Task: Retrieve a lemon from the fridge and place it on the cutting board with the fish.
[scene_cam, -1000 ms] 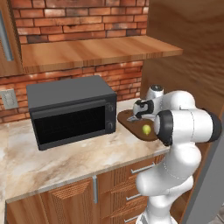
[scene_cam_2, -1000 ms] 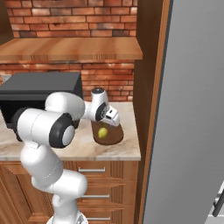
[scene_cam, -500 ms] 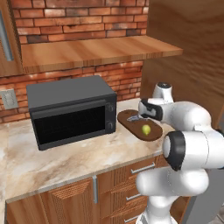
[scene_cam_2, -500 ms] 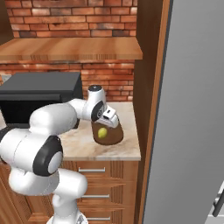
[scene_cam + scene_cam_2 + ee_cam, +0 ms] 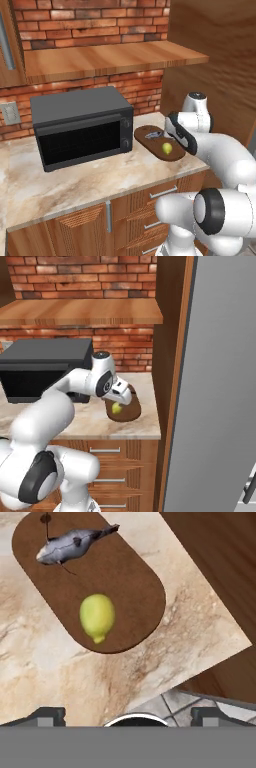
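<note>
Since a second ago, pulled back and up from the cutting board [image 5: 135, 587]. Gripper [image 5: 127, 714] empty, fingers spread wide, tips cut off at frame bottom. Lemon [image 5: 97, 617] lying free near the board's end, fish [image 5: 70, 544] apart. Fridge [image 5: 215, 406] cropped. No writing legible.

Marble counter [image 5: 75, 185], black microwave [image 5: 82, 127], brown cutting board [image 5: 127, 577]

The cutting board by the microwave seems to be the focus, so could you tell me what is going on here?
The lemon lies on the cutting board beside the fish, apart from it. The gripper hovers above the board with fingers spread, holding nothing. The fridge door is open.
</note>
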{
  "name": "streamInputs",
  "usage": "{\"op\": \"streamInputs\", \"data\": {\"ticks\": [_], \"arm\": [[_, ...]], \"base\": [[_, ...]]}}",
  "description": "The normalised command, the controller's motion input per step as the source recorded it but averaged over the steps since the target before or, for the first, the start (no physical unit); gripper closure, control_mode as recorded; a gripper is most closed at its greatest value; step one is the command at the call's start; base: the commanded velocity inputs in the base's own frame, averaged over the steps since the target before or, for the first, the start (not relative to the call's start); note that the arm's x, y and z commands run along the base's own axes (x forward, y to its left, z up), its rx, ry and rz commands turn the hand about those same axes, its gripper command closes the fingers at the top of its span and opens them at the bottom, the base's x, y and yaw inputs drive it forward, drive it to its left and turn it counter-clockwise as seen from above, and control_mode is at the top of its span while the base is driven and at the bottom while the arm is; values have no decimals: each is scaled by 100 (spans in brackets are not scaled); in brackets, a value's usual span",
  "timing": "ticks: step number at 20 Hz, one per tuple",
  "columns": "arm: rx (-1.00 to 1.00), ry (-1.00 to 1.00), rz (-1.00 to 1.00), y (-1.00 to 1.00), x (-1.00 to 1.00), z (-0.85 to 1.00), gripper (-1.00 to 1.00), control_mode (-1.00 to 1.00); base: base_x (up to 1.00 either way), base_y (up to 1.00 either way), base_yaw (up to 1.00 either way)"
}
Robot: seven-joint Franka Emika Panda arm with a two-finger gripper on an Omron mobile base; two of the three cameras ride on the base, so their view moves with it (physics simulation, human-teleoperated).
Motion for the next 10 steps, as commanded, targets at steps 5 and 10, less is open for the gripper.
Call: {"op": "streamInputs", "data": {"ticks": [5,10], "arm": [[0,10,2,1,-37,31,-100,-100],[0,10,0,5,-39,30,-100,-100]], "base": [[0,0,0],[0,0,0]]}}
